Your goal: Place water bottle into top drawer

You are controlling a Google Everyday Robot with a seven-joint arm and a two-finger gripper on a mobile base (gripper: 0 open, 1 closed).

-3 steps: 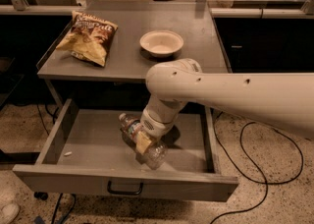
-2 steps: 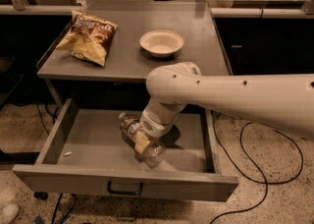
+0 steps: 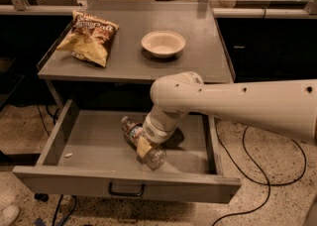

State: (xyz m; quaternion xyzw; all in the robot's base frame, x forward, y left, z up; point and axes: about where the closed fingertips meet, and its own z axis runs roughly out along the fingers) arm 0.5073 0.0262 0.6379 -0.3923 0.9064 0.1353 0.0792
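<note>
The top drawer stands pulled fully out, its dark curved handle at the centre of the flat front panel. Inside it, slightly right of the drawer's middle, the water bottle lies on its side at a slant. Its white cap points toward the drawer's back left and its clear base toward the front panel.

The gripper is down inside the drawer, sitting right over the bottle's midsection and touching it. The claw is clamped on the bottle. The thick white arm reaches in from beyond the drawer's right side and bends down over its back edge.

Above the drawer is the grey tabletop. A crumpled chip bag lies over the drawer's left half, and a white bowl stands over its middle — the two are well apart. A black cable loops on the speckled floor to the right of the drawer.
</note>
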